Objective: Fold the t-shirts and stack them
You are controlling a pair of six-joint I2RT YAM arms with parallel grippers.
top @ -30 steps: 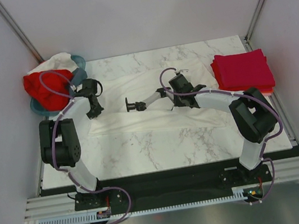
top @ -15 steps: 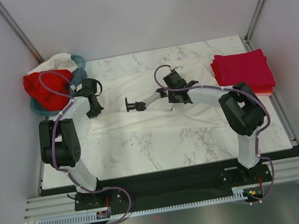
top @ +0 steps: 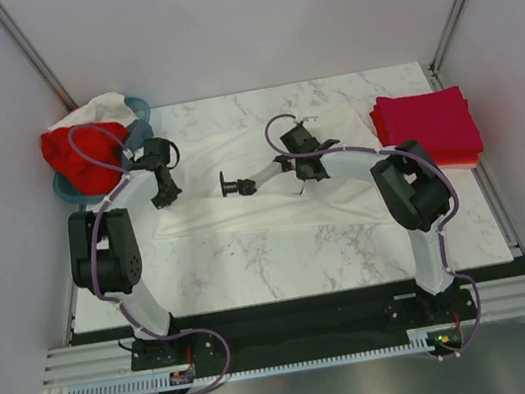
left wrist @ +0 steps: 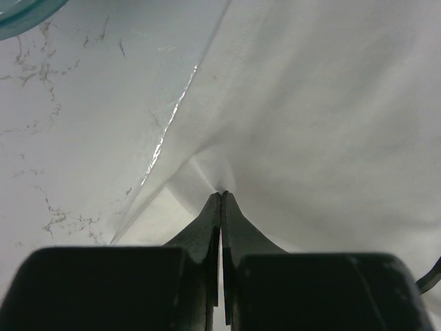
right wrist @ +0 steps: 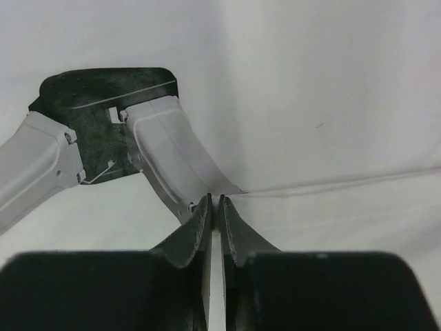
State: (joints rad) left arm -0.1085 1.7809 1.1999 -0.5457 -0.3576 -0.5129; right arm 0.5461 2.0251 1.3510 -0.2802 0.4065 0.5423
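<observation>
moved: right arm's elbow has swung left and in toward the middle of the worktop (top: 283, 264); its wrist has shifted a little far and left. Left arm, white-and-black print and all cloth unchanged.
left claw (left wrist: 221, 194): clenched on the white t-shirt (top: 342, 194), with the cloth tenting up to a point right at the fingertips. It sits at the shirt's left edge, just right of the teal basket (top: 140, 106).
right claw (right wrist: 214, 198): jaws almost together, thin slit between. Tips sit down on the white t-shirt, at a fold line and against the end of the print. Can't tell if cloth is pinched.
white t-shirt: spread flat across the middle of the worktop, wrinkled, running from the left claw to just short of the folded red stack (top: 426, 126). Left edge is lifted off the marble at the pinch.
white-and-black print (top: 254, 174): a picture on the shirt between the two claws, black end to the left, white end at the right claw's tips.
folded red stack: far right of the worktop, squared up, with a lighter red layer showing along its near edge. Apart from both claws.
teal basket: far left corner of the worktop. It holds a bright red t-shirt (top: 76, 152) with a pale cloth (top: 99, 108) heaped at its far side.
</observation>
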